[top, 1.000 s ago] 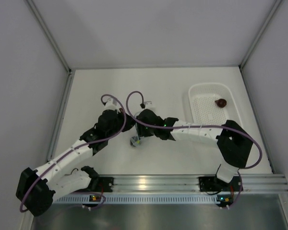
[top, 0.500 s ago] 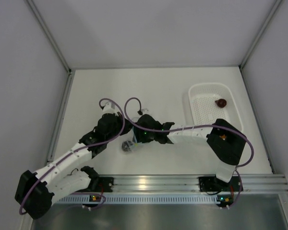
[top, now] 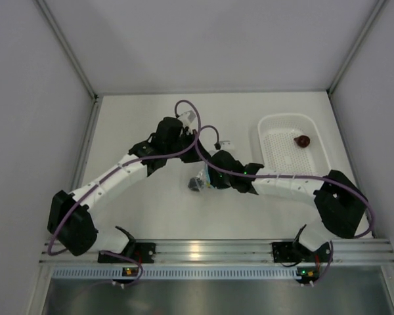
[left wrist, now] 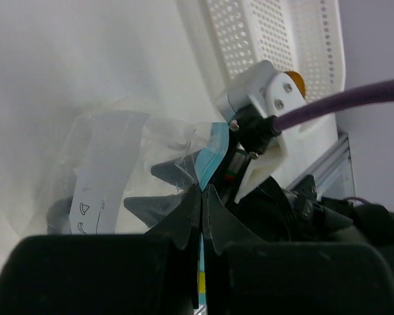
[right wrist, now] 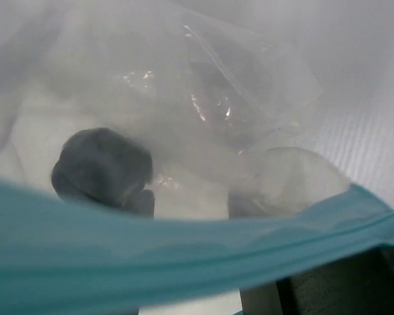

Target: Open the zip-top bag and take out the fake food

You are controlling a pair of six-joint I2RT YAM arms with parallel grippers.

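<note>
While the left claw (left wrist: pixel 202 195) pinches it, the zip-top bag (left wrist: pixel 111 157) spreads just ahead.

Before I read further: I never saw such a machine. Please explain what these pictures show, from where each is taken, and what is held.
Two robot arms are bolted at the near edge of a table. One picture looks down from above; the others come from a camera on each wrist. On it stands a white perforated basket holding one maroon toy food piece. Between the arms is a clear zip-top bag. The left fingers are shut on its blue zip strip. The right wrist camera looks into the bag at a dark piece; the right fingers seem apart.
</note>
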